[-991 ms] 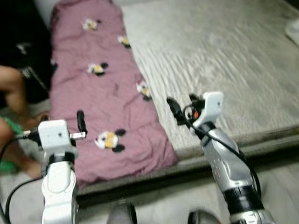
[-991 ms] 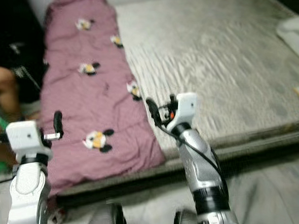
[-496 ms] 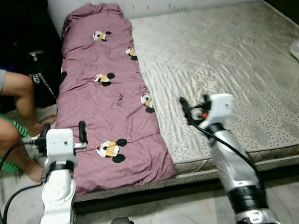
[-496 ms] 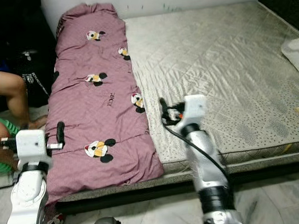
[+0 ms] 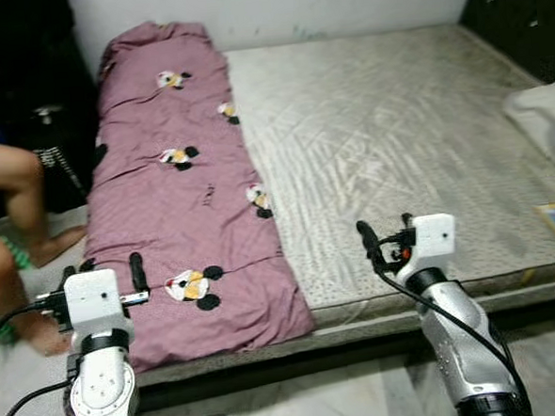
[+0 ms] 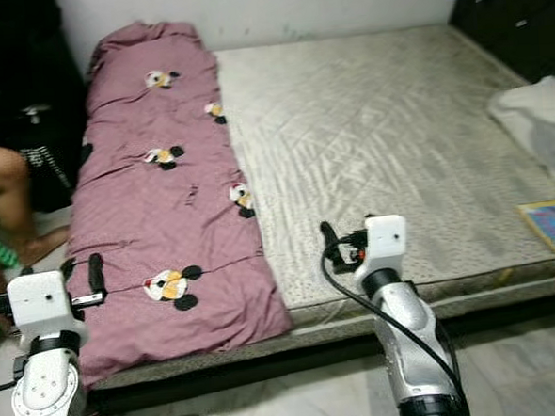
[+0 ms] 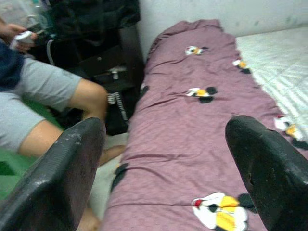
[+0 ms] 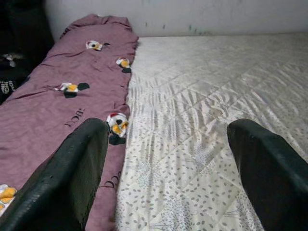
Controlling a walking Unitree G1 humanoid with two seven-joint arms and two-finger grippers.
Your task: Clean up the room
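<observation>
1. a long maroon blanket (image 5: 187, 195) with cartoon-mouse prints lies stretched in a narrow strip along the left side of the mattress (image 5: 396, 135), from the wall end to the near edge, where its end droops a little over the side. it is smoothed in part but wrinkled.
2. the rest of the mattress is bare quilted cover. near its right edge sit a pale bundle of cloth (image 6: 536, 121) and a flat colourful book or card (image 6: 554, 224).
3. how far the tidying has come cannot be settled: the strip of blanket would fit a cover just laid down and waiting to be spread, or one already gathered to one side for folding away. the bundle and the book look like loose items yet to be put somewhere, as a judgement.
4. the left claw (image 5: 101, 277) hovers over the near end of the blanket, fingers (image 7: 72, 178) spread wide, holding nothing.
5. the right claw (image 5: 385, 241) hangs over the bare mattress near its front edge, fingers (image 8: 269, 163) likewise spread and empty.
6. count: one blanket, one mattress, one cloth bundle, one book, two claws, and five mouse prints in view on the blanket.
7. a person's bare legs (image 5: 13, 201) show on the floor left of the bed.
</observation>
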